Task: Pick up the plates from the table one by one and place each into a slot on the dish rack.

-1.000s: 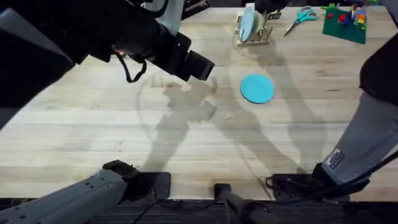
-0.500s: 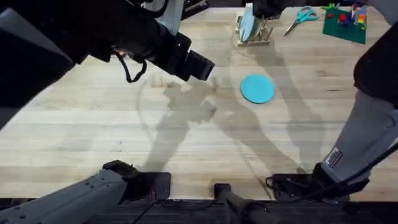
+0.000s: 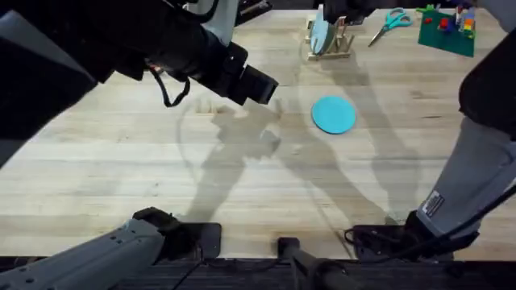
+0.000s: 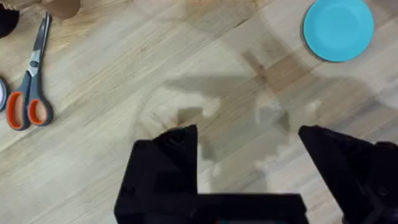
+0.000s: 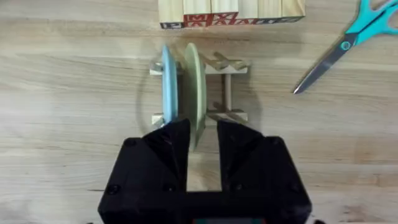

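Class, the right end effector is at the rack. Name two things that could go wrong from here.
1. The cream plate stands close beside the pale blue plate in the dish rack; the right end effector, lifting away, might topple either.
2. The teal plate lies flat on the table, so its edge may be hard to grip.

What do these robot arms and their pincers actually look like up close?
Mostly black. The left pincer has two chunky, blocky black fingers on a flat black crossbar. The right pincer has the same matte black build, with small screws in its body. From overhead, the left arm carries a looping black cable, and the right arm has a grey section with a small label.
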You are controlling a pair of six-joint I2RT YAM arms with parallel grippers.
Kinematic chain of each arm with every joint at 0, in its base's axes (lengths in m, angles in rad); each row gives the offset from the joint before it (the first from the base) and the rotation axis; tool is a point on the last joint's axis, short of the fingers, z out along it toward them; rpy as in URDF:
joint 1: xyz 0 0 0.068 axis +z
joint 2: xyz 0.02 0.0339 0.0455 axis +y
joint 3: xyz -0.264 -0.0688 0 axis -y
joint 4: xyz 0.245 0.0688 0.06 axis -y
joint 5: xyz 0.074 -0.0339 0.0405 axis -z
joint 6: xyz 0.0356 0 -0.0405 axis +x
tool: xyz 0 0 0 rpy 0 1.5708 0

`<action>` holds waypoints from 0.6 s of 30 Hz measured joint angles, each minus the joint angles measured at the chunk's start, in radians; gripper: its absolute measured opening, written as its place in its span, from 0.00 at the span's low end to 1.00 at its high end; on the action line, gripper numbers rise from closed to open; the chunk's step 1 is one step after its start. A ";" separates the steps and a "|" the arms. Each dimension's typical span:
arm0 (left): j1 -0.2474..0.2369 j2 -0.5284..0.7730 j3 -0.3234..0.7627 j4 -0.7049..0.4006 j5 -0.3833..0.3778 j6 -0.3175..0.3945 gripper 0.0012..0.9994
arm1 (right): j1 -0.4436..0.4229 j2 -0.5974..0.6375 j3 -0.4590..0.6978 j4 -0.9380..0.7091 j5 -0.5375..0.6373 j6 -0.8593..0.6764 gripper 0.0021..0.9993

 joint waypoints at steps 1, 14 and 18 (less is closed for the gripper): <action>0.000 0.000 0.000 0.000 0.000 0.000 0.99 | 0.000 0.000 0.000 0.000 0.000 0.000 0.30; 0.000 0.000 0.000 0.013 0.000 0.000 0.99 | 0.000 -0.090 0.000 -0.036 0.000 0.000 0.43; 0.000 0.000 0.000 0.013 0.000 0.000 0.99 | 0.000 -0.187 0.002 -0.083 0.000 0.001 0.54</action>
